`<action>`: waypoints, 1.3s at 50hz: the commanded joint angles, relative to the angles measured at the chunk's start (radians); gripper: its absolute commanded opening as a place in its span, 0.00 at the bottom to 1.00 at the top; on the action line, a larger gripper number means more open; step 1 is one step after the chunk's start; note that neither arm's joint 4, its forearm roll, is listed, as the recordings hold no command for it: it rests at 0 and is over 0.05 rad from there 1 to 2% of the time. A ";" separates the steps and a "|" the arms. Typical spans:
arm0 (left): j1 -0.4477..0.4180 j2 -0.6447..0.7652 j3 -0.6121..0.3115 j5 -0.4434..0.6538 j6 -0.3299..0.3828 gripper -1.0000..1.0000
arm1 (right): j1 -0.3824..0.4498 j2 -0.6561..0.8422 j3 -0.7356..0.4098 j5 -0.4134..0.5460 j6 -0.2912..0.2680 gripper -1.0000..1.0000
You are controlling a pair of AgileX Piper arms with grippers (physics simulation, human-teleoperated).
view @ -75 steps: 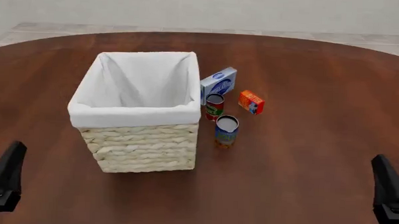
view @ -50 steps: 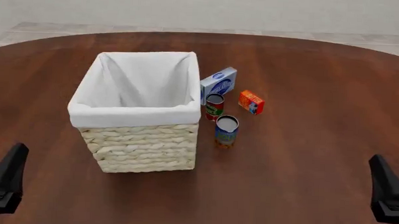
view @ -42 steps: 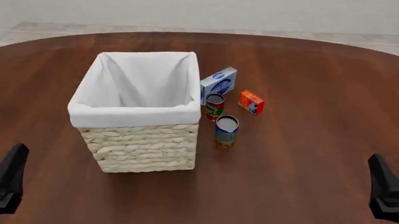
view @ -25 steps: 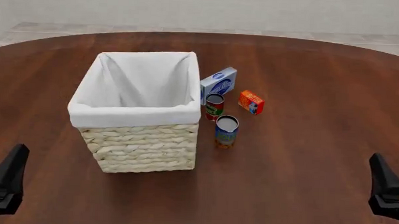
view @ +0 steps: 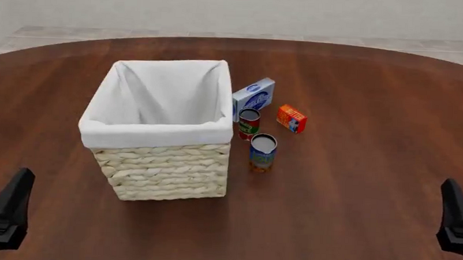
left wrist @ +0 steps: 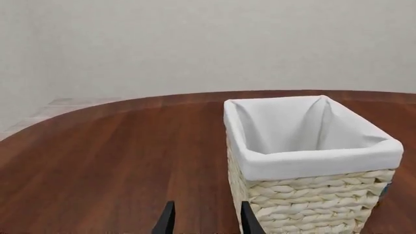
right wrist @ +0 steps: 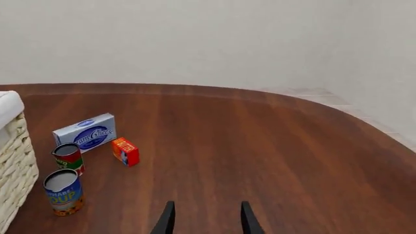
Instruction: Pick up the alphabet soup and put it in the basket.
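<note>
Soup can stood upright on the table just right of the basket, both grippers empty and well back from it.

The soup can [view: 262, 152], blue above and orange-red below with a grey top, stood on the wooden table [view: 356, 99] close to the basket [view: 165, 159] and outside it. Just behind it stood a red-and-green can [view: 249, 123], then a blue-and-white box [view: 255, 96] leaning by the basket, with a small orange box [view: 291, 118] to their right. The left gripper [left wrist: 206, 220] sat at the near left edge, the right gripper [right wrist: 205, 218] at the near right; each had its jaws parted with nothing between them.
</note>
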 commanded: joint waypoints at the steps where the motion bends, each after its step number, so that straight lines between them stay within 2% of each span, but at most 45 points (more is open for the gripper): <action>1: 0.002 0.000 0.000 0.003 0.001 1.00 | 0.002 0.016 0.000 -0.008 -0.019 1.00; 30: 0.013 0.001 -0.001 0.012 0.001 1.00 | 0.088 -0.008 0.001 0.001 -0.066 1.00; 31: 0.013 0.001 -0.001 0.013 0.000 1.00 | 0.089 0.055 -0.166 0.104 -0.062 1.00; 32: 0.013 0.001 -0.001 0.013 0.000 1.00 | 0.093 0.191 -0.366 0.281 -0.064 1.00; 33: 0.013 0.001 -0.001 0.013 0.000 1.00 | 0.096 0.236 -0.556 0.315 -0.066 1.00; 34: 0.014 0.001 -0.001 0.013 0.000 1.00 | 0.100 0.265 -0.590 0.322 -0.068 1.00; 41: 0.018 0.000 0.000 0.015 0.001 1.00 | 0.118 0.323 -0.607 0.283 -0.085 1.00; 53: 0.024 0.001 0.000 0.015 -0.002 1.00 | 0.150 0.404 -0.666 0.280 -0.103 1.00; 64: 0.023 -0.002 0.000 0.013 -0.004 1.00 | 0.222 0.539 -0.738 0.266 -0.112 1.00; 65: 0.024 -0.002 0.000 0.012 -0.005 1.00 | 0.249 0.581 -0.755 0.259 -0.114 1.00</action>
